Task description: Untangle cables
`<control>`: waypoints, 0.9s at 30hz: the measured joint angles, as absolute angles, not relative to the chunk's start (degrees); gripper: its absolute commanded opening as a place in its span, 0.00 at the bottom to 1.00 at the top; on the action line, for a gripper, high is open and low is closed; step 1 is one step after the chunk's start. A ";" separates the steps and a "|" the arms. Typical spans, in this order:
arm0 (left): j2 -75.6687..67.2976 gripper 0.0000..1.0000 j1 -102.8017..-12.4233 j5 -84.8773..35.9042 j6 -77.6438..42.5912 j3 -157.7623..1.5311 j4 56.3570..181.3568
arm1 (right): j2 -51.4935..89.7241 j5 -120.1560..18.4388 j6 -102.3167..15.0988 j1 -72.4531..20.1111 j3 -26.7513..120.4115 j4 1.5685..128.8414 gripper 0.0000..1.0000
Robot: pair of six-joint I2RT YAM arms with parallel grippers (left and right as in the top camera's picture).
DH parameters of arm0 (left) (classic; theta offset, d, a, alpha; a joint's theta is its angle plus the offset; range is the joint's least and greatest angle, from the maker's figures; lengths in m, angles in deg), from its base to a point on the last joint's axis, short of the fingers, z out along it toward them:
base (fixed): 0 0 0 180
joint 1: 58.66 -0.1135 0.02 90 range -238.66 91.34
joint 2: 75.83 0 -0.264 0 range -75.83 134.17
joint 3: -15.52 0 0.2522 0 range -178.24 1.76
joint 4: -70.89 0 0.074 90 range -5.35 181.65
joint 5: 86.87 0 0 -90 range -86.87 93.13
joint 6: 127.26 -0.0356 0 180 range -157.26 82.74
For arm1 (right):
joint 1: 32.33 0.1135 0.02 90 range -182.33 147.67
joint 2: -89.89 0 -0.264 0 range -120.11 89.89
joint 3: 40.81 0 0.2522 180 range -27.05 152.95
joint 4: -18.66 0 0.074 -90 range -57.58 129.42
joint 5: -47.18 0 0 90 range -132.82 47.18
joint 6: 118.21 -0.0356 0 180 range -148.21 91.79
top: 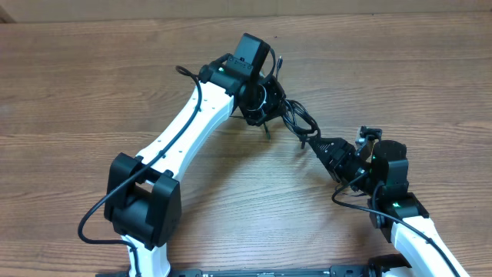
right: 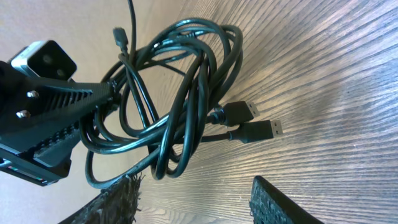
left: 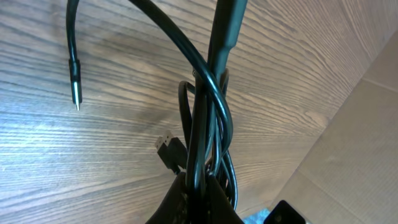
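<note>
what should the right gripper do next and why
Probably ease the open right gripper forward and close just behind one of the USB plugs. The left gripper clamps the cables in a tangled bunch, and those free ends stick out right in front of it, so they look easy to pull loose.

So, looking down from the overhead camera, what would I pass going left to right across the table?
left arm → left tool → cables → right tool → right arm
</note>
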State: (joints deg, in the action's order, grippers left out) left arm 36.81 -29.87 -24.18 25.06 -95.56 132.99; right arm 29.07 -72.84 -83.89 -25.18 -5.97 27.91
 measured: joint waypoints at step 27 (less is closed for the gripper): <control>36.81 0.04 -30.30 -24.20 27.18 -95.56 134.36 | 29.07 -70.41 -83.74 -25.18 -5.97 27.23 0.59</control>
State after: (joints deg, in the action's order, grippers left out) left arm 36.81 -30.30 -24.20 27.18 -95.56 134.36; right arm 29.07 -70.41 -83.74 -25.18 -5.97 27.23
